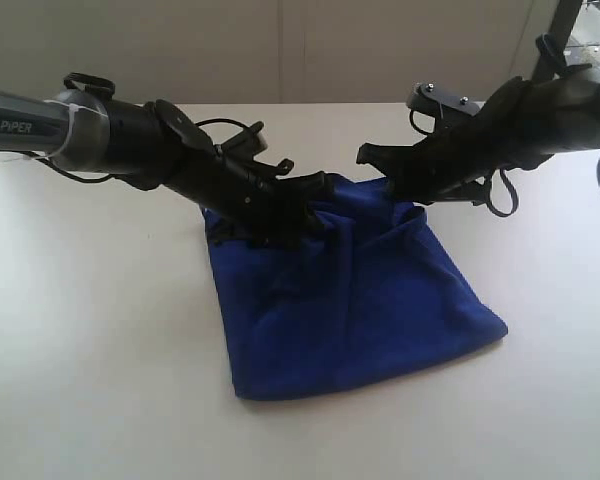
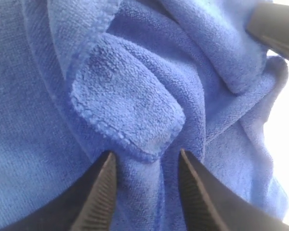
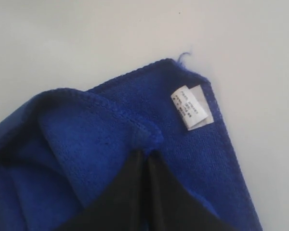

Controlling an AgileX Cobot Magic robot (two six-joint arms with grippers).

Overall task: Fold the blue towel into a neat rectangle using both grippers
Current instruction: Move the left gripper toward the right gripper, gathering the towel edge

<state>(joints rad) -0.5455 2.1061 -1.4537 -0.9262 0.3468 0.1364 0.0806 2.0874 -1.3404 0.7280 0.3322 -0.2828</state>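
Under everything, a white table point(image 1: 80, 350). Near its middle, the towel point(image 1: 360, 300): rumpled, seemingly doubled once, near edge flat on the table, far edge lifted a little at the two places where the grippers meet it.

At the far-left part of the towel, the left gripper point(image 1: 310, 212), reaching in low from the left side. From its wrist view: fingers point(image 2: 98, 192) standing apart, a bunch of cloth between them, a turned-over corner point(image 2: 130, 113) just beyond the tips. Not squeezing that cloth, only straddling it (no clear pinch to see).

At the far-right corner of the towel, the right gripper point(image 1: 405, 190). Closed tight on the hem point(image 3: 145, 134), tips together with the stitched edge caught between. Just beside, on the same corner, a small white label point(image 3: 192, 107).

For the next move, as a judgement: whole body of the towel lying from both grippers toward the near edge. Probably called for: carrying the far edge over to the near edge, both grippers in parallel. Long axis hard to name (outline nearly square, a bit skewed). Neither arm nearer, both at the towel. Possible trouble: a crooked fold, if the left side is not truly held by then.
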